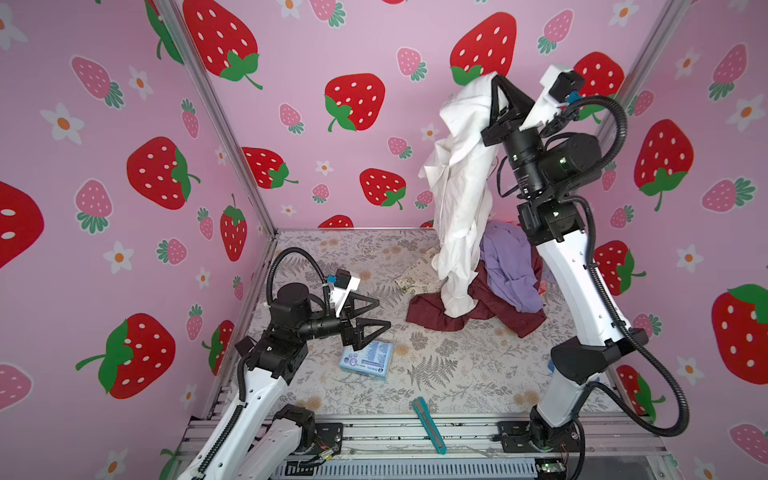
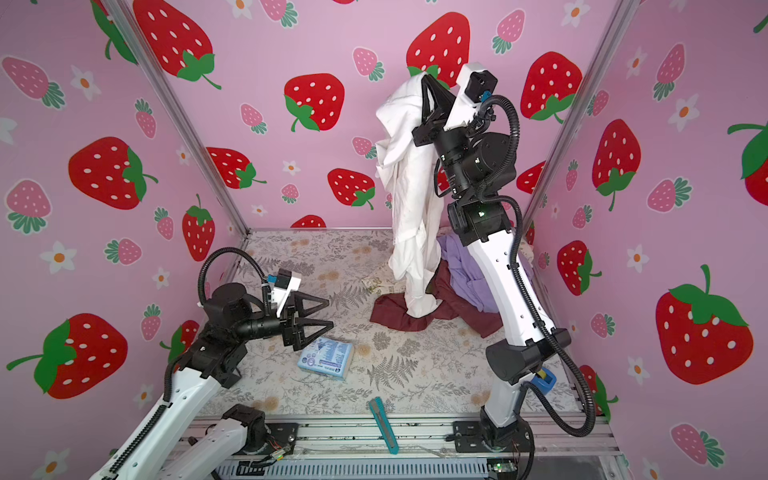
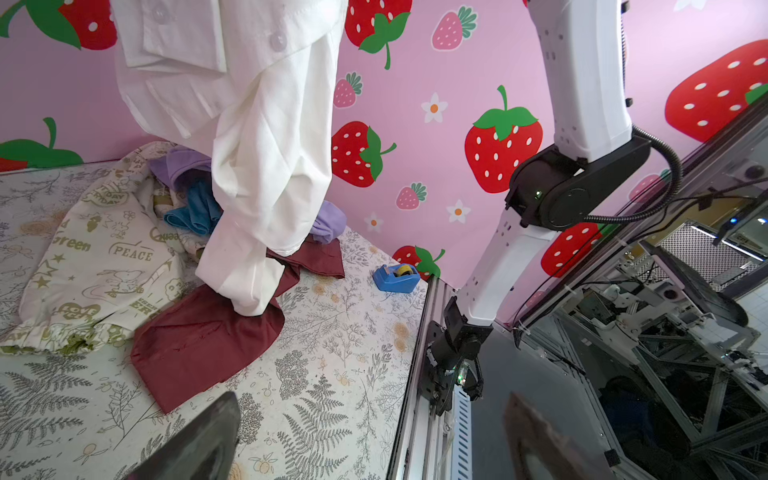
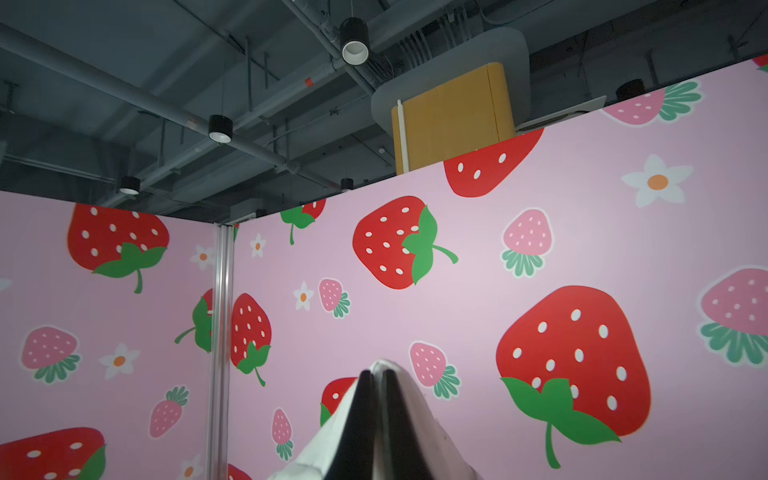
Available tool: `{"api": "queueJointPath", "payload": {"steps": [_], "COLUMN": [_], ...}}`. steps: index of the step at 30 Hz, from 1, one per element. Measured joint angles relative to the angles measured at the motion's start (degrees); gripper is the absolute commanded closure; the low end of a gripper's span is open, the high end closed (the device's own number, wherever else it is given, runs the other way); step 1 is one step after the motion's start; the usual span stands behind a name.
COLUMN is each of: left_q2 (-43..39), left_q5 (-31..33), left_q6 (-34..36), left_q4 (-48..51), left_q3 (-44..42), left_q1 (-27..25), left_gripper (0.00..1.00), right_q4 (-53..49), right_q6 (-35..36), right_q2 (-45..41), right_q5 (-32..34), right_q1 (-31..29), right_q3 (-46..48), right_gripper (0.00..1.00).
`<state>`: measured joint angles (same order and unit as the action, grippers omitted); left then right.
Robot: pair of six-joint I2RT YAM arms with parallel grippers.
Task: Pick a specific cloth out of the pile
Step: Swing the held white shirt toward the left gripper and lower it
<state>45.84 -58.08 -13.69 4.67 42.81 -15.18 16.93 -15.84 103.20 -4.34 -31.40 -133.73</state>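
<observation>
The right claw is high up and clenched on the cloth, which hangs down with its lower end touching the pile on the worktop. The left claw stands released.

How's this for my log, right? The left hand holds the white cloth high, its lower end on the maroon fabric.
No: both top views show the right hand holding the cloth high; its lower end is on the maroon fabric.

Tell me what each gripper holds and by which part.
The right gripper is shut on the off-white cloth, pinching a bunched fold at its top; the rest hangs down to the pile. The left gripper is open and holds nothing.
</observation>
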Motion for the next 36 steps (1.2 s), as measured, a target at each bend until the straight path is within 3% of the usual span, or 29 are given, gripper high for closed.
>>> {"api": "queueJointPath", "payload": {"steps": [10,22,36], "left_q2": [-3.8,-6.3,-6.5], "left_q5": [1.9,2.9,3.7], "left_q6": [0.3,1.1,2.1], "left_q4": [1.1,2.5,2.9], "left_q3": [0.0,0.0,0.0], "left_q1": [-0.1,-0.2,-0.4], "left_gripper": [0.01,0.01,0.01], "right_q4": [9.3,13.7,21.8], "right_q6": [-15.5,-27.7,-34.2], "right_q2": [8.5,30.9,35.2], "right_q5": [-11.1,-19.2,-32.4], "right_q1": [-3.8,-14.4,-17.0], "right_q3": [-2.3,-6.5,8.5], "right_gripper": [1.0,1.0,1.0]}}
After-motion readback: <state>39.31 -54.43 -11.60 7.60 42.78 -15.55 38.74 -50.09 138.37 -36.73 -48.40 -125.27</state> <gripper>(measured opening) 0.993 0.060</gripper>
